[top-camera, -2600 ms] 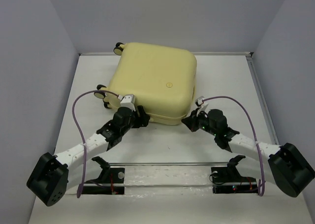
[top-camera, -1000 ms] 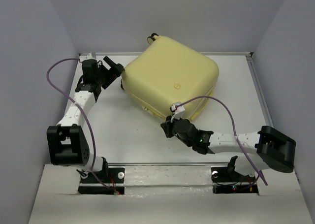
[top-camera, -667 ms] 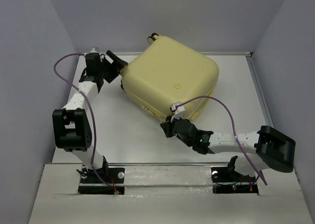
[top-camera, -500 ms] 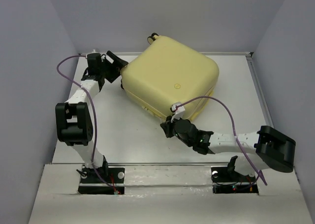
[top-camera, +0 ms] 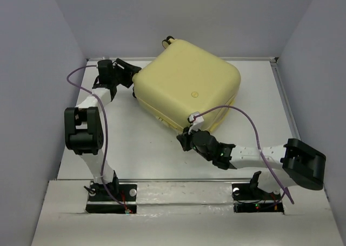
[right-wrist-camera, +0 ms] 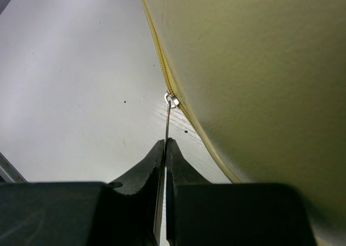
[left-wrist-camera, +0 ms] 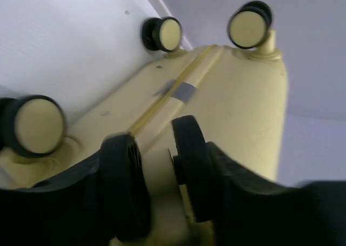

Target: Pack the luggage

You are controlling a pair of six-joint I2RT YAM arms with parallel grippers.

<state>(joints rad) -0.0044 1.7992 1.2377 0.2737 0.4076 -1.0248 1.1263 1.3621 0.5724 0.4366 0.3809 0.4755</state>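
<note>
Luggage sits far-centre. Left arm reaches far, left gripper closing round a wheel; right arm lies low, right gripper pinched tight on the zipper pull.

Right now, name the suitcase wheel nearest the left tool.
The edge-on wheel inside the left tool, low in the left wrist view; the other three show cream faces farther off.

1 suitcase; 4 wheels; 1 zipper pull; 2 arms; 2 purple cables.
</note>
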